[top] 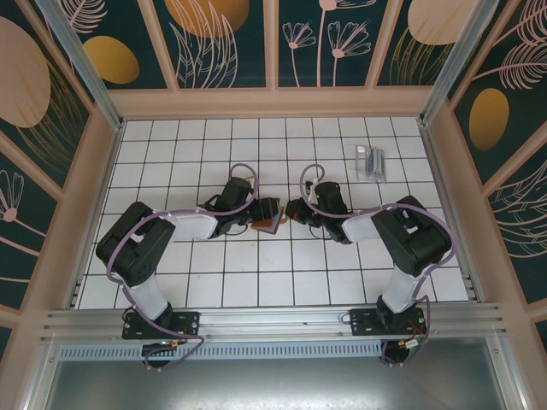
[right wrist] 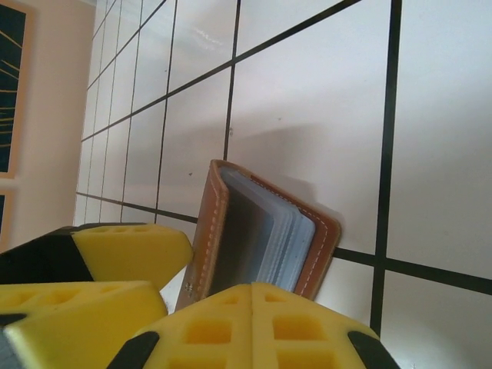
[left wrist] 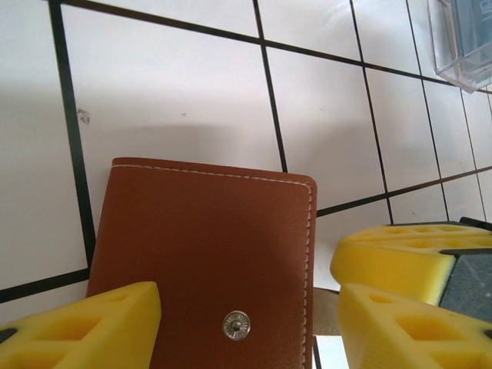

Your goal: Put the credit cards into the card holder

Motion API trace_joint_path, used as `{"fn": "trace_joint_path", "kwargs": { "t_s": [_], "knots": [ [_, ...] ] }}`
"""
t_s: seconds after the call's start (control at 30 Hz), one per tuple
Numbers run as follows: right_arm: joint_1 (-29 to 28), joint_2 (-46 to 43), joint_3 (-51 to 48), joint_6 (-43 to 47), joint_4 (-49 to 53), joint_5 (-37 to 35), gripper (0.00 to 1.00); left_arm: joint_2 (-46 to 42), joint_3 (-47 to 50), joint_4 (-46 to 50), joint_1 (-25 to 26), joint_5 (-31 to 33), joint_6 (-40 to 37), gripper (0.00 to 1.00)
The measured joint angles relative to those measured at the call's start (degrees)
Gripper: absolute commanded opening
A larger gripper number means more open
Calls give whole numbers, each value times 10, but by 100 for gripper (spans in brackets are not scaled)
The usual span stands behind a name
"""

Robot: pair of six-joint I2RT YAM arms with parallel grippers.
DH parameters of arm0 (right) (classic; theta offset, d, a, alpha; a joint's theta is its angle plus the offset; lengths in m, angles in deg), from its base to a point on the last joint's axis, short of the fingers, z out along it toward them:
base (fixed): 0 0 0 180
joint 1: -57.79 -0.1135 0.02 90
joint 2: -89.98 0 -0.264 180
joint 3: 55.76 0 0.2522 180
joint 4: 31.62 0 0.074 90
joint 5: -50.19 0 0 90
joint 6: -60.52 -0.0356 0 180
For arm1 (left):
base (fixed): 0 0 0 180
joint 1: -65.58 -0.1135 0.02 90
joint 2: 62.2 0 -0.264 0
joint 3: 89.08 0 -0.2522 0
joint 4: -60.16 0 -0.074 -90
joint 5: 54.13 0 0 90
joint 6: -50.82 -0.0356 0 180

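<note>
My left claw [left wrist: 250, 304] stood unclenched, fingers spread either side of the card holder [left wrist: 207, 246]. My right claw [top: 289, 211] was clamped on its edge. The credit cards [top: 370, 162] lay well apart, far right.

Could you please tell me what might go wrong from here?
The left gripper has open jaws around the card holder, so the right gripper, shut on it, seems its one support; it may tip or slip.
It gapes slightly in the right wrist view, so a card could jam at the pockets.
The credit cards lie far at the back right; fetching one with that arm may mean letting go.
</note>
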Motion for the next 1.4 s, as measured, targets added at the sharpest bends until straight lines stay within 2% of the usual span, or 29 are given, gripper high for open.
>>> {"fn": "trace_joint_path", "kwargs": {
  "t_s": [0.3, 0.57, 0.8, 1.2, 1.3, 1.4],
  "knots": [
    [-3, 13, 47, -7, 0, -19, 0, -23, 42, -11, 0, 12, 31, 39],
    [-35, 72, 108, -2, 0, -34, 0, -23, 45, -16, 0, 14, 44, 45],
    [-44, 83, 128, 11, 1, -49, 0, -9, 32, -4, 0, 38, 42, 49],
    [-39, 83, 130, 39, 14, -57, 0, 15, 5, 2, 0, 58, 34, 50],
    [-39, 83, 130, 41, 13, -56, 0, 0, 12, 8, -3, 59, 33, 47],
    [-41, 85, 130, 43, 13, -57, 0, -44, 54, -2, -26, 28, 40, 43]
  ]
}}
